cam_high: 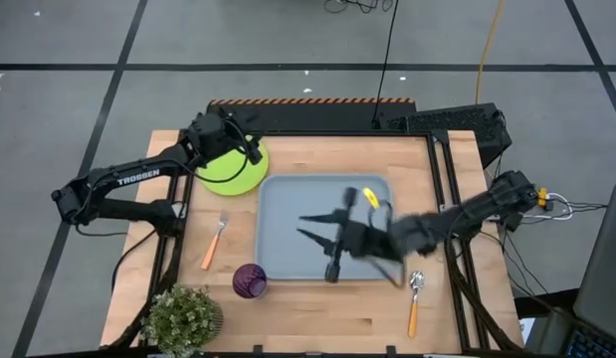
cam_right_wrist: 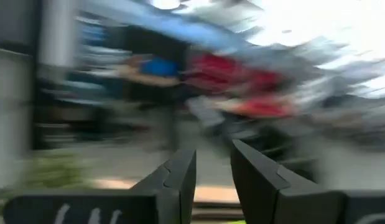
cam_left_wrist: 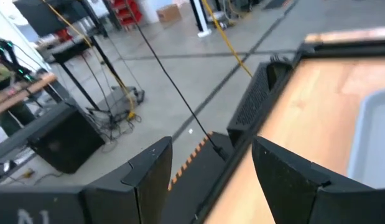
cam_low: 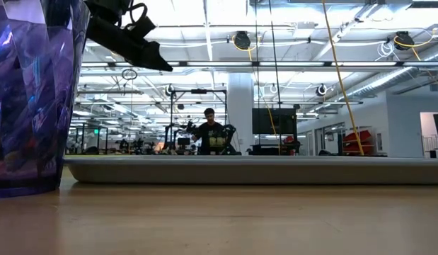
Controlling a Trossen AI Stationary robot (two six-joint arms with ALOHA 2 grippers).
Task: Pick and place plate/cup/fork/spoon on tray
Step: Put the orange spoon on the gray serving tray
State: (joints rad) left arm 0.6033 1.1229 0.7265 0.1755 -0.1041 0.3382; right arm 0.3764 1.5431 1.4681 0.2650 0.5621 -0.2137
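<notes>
The lime-green plate [cam_high: 233,171] lies flat at the table's far left, partly under my left gripper [cam_high: 246,139], which hangs above it, open [cam_left_wrist: 211,146] and with nothing between its fingers. The grey-blue tray [cam_high: 288,204] lies mid-table; its rim [cam_low: 254,170] also shows in the low view. My right gripper [cam_high: 309,229] hovers over the tray, blurred, its fingers a little apart [cam_right_wrist: 212,152] with nothing between them. The fork [cam_high: 215,242] lies left of the tray. The purple cup [cam_high: 250,280] stands upright near the tray's near left corner. The spoon [cam_high: 414,298] lies at the tray's near right corner.
A small potted plant [cam_high: 183,316] stands at the table's near left corner, beside the cup. Dark frame rails run along the table's far, left and right edges [cam_high: 442,189]. Bare wood shows along the near edge [cam_high: 327,318]. A person stands far off in the room [cam_low: 210,131].
</notes>
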